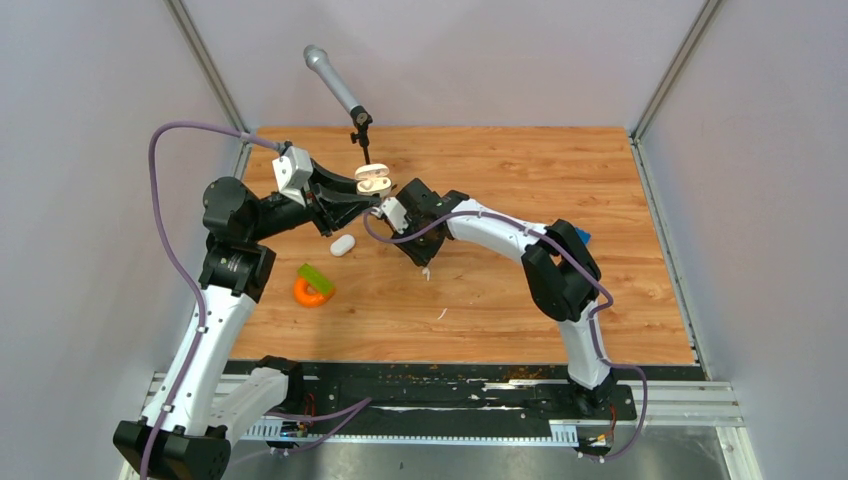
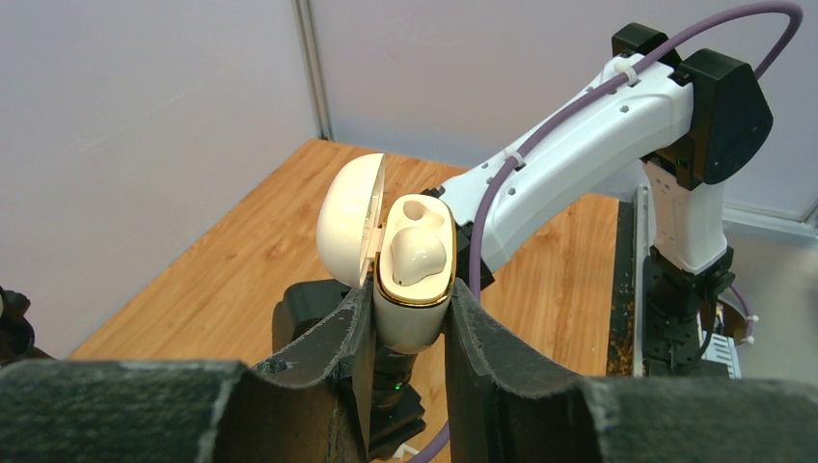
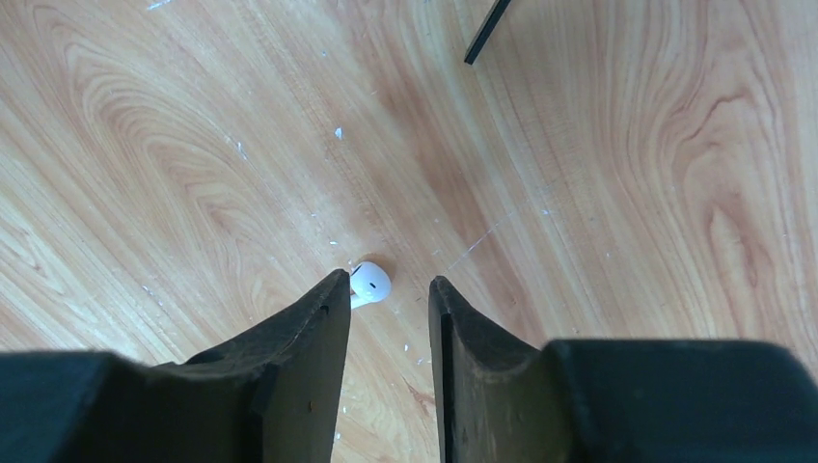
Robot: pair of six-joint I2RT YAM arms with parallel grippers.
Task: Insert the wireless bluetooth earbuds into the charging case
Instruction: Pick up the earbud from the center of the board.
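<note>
Tabletop (image 3: 579, 193): earbud (image 3: 370, 281) beside right tool (image 3: 388, 280)

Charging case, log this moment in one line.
left gripper: shut on charging case, lid open; seated earbud: one; right gripper: open over loose earbud on table

The right gripper (image 3: 388, 280) points down at the wooden table (image 3: 617, 193), its two dark fingers (image 3: 313, 338) standing apart with bare wood between them. A small glossy white earbud (image 3: 372, 280) lies at the tip of the finger on the view's left, seemingly touching it and partly hidden behind it. Tiny white flecks (image 3: 338, 132) dot the grain, and a thin dark strip (image 3: 487, 31) crosses the top edge.
</note>
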